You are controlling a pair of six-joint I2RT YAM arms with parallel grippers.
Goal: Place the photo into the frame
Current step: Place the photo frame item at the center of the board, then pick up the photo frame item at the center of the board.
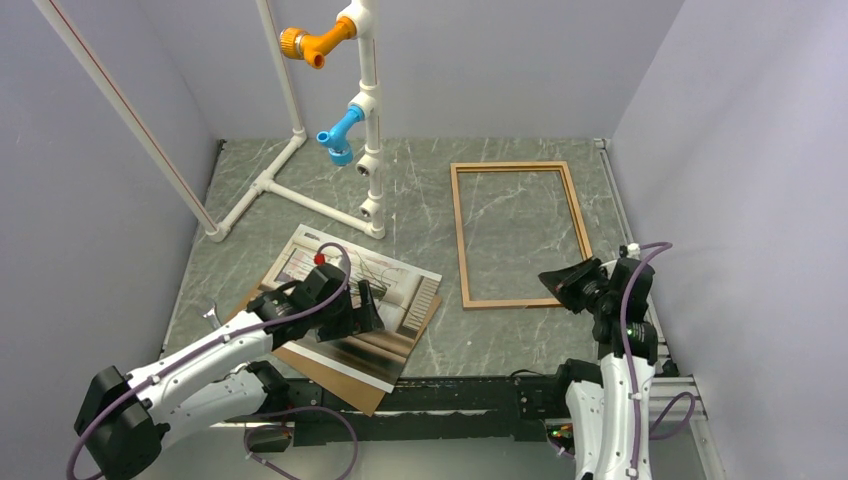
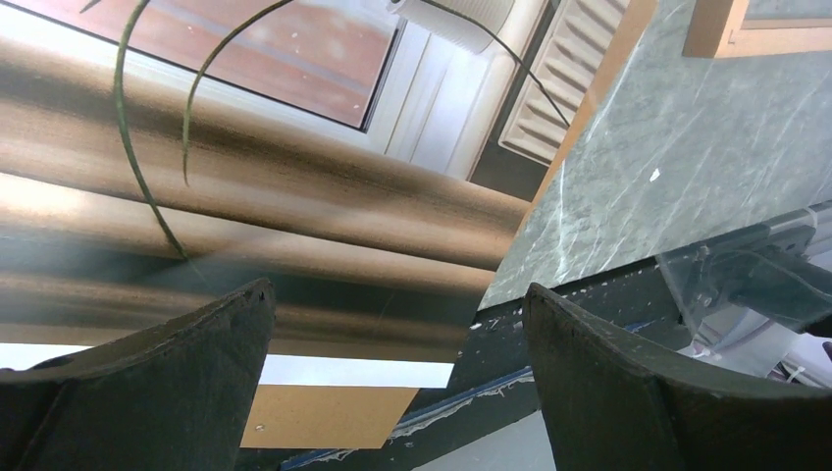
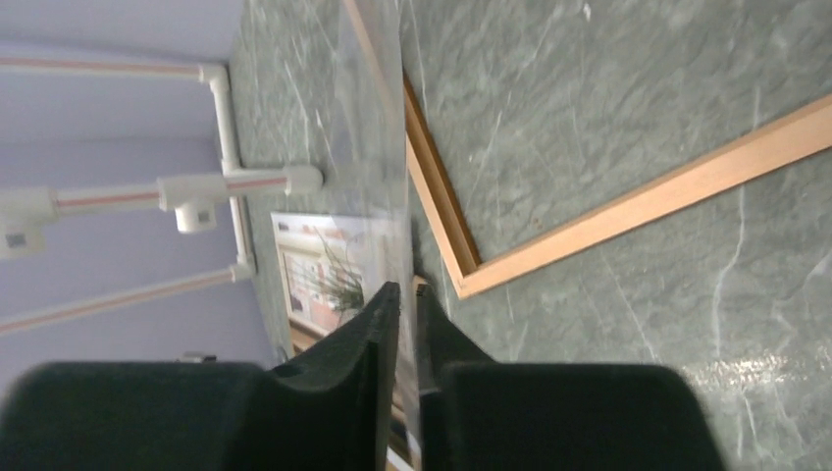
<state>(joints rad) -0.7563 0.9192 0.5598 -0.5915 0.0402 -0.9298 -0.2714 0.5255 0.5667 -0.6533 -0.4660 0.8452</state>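
While photo [image 1: 412,300] lies outside frame [image 1: 460,240], right claw [image 3: 405,289] pinching clear pane [image 3: 386,191]

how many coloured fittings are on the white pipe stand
2: an orange fitting near the top of the upright pipe, and a blue fitting lower on the same pipe. No others show.

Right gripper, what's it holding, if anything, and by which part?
The right gripper looks pinched on a thin clear pane, gripping its near edge beside the frame corner.
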